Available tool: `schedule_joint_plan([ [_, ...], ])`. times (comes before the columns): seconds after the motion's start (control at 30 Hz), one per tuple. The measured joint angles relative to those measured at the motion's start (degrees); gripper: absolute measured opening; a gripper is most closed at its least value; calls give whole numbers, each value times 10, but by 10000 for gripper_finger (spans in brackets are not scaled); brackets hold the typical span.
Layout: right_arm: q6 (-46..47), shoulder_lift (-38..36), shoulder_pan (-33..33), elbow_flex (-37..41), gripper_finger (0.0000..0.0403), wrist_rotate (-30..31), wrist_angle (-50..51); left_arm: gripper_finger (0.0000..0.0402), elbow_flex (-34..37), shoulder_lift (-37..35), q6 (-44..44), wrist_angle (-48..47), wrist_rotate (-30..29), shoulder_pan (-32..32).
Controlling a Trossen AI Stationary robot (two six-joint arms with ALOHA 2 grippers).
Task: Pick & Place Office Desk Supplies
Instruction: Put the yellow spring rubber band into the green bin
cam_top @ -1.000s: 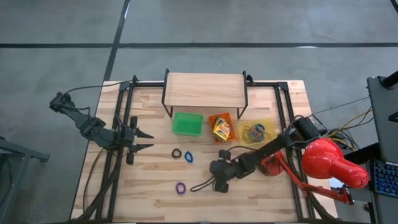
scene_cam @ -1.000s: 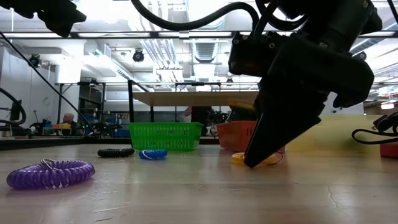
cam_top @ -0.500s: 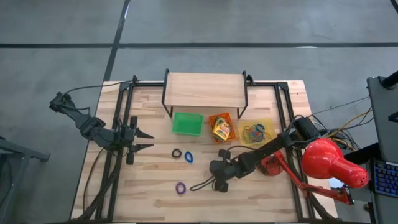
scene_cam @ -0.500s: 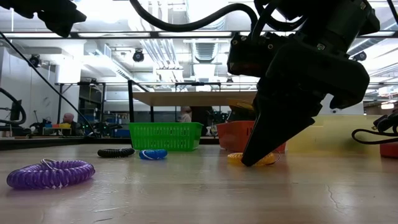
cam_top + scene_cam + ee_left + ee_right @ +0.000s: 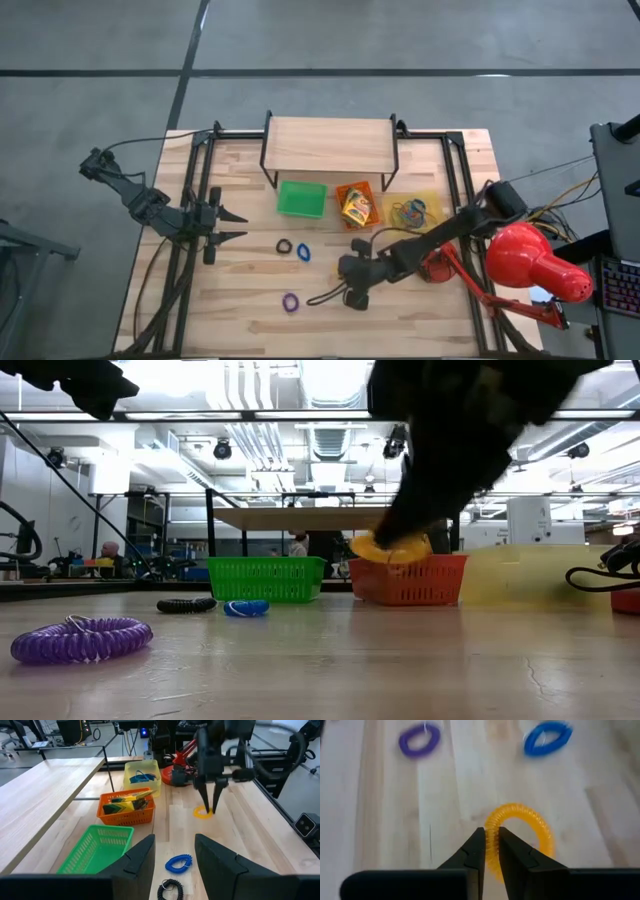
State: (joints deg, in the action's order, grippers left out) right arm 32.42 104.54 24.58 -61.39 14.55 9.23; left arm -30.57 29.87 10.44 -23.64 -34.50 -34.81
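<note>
Right claw (image 5: 490, 851) is clenched on the orange coil band (image 5: 520, 840), pinching one side of the loop between both fingers; in the low view the band (image 5: 392, 547) hangs off the worktop (image 5: 320, 660), in front of the orange tray (image 5: 420, 580), so it appears lifted clear. Judgement: the band is very light and springy, a soft coil that sags and swings from a single pinch point; the ribbed surface should give good friction, so slipping looks unlikely, but the loop could snag on a tray rim when set down. A grip across the coil wall, as now, seems the sensible place. Left claw (image 5: 232, 225) waits at the left side of the worktop with fingers apart, grasping nothing. Other loops lie loose on the wood: purple band (image 5: 290, 301) nearest the front, blue band (image 5: 303, 252) and black band (image 5: 284, 246) close together near the green tray (image 5: 301, 199). The yellow tray (image 5: 412, 211) already holds several bands. Printed boxes (image 5: 354, 206) sit in the orange tray; these look stiff and light, best taken across their narrow faces.
</note>
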Motion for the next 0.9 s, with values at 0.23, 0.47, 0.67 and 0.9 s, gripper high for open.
schedule_joint_plan([
  [0.23, -53, -41, -4, -10, 35, 103, -11, 141, 0, 0, 0, -4, 0, 0],
  [0.47, -166, -45, -33, -67, 34, 170, -44, 141, 0, 0, 0, -5, 0, 0],
  [0.67, -123, -43, -100, -126, 34, 156, -47, 141, 0, 0, 0, -6, 0, 0],
  [0.9, -103, -31, -206, -137, 34, 22, -56, 141, 0, 0, 0, -6, 0, 0],
])
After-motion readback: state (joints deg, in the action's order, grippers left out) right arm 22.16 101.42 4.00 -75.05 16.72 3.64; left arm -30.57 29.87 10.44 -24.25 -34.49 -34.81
